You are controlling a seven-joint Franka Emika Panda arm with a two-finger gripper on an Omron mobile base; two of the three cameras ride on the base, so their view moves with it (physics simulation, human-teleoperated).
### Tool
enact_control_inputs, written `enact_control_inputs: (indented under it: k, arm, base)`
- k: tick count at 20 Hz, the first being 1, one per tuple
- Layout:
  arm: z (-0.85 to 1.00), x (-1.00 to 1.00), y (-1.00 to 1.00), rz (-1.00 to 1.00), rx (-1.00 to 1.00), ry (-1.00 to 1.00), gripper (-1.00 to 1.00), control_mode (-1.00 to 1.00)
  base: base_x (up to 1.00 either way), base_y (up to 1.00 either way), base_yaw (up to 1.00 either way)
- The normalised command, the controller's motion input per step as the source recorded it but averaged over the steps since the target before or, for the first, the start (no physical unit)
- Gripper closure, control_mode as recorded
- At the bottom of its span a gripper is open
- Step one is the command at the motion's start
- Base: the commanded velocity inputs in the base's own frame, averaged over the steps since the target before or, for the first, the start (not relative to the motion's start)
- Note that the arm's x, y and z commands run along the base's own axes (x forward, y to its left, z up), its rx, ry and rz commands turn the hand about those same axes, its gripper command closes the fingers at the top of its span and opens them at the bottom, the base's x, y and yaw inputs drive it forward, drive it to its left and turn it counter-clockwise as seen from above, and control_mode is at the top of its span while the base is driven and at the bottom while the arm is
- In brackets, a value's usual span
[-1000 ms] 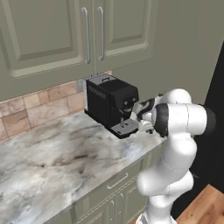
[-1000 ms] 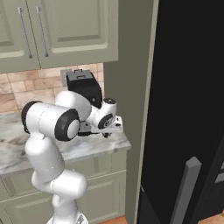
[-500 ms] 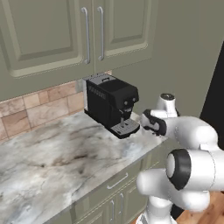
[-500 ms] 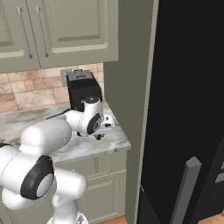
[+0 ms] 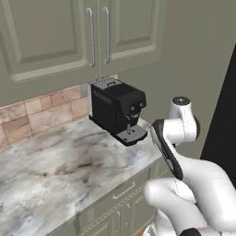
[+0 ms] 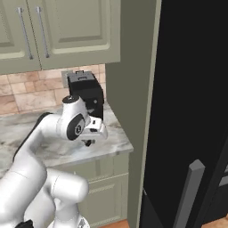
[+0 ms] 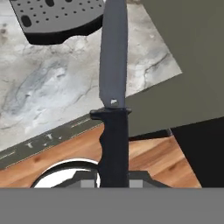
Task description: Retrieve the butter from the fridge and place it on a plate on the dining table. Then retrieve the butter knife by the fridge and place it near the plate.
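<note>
butter knife (image 7: 113, 87): we see it held roughly level across the gripper's line of sight, handle between the fingers, blade pointing away over the counter edge beside the fridge (image 6: 191, 102).
grip: the gripper (image 6: 89, 142) is closed on the knife's handle; we judge this the right place to hold, since the handle is thick and contoured.
handling: we judge it light, rigid and not fragile; the smooth blade would be slippery, and the long blade beyond the grip could swing or tilt if the hold is loose.
knife shape: a flat, dull grey blade with a rounded tip, a small rivet-like dot at its base, a short cross guard, a black moulded handle.
counter (image 5: 55, 170): grey-white veined marble, glossy, with a squared edge over pale green cabinet fronts.
coffee machine (image 5: 117, 109): matt black, boxy, with a perforated drip tray (image 7: 57, 19).
floor (image 7: 148, 153): warm wood planks below the counter edge.
wall: tan stone tiles (image 5: 41, 113) under panelled green cupboards.
</note>
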Motion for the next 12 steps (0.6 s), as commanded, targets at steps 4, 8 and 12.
enact_control_inputs:
  k: [4,8,12]
  arm:
    - [0.61,-0.5,0.19,-0.19,0.04,0.0,1.0,-1.0]
    - [0.33,-0.49,0.06,-0.09,0.06,-0.04,1.0,-1.0]
    - [0.11,-0.41,0.0,0.0,0.06,-0.11,1.0,-1.0]
  base:
    - [0.0,0.0,0.0]
    - [0.0,0.0,0.0]
    - [0.0,0.0,0.0]
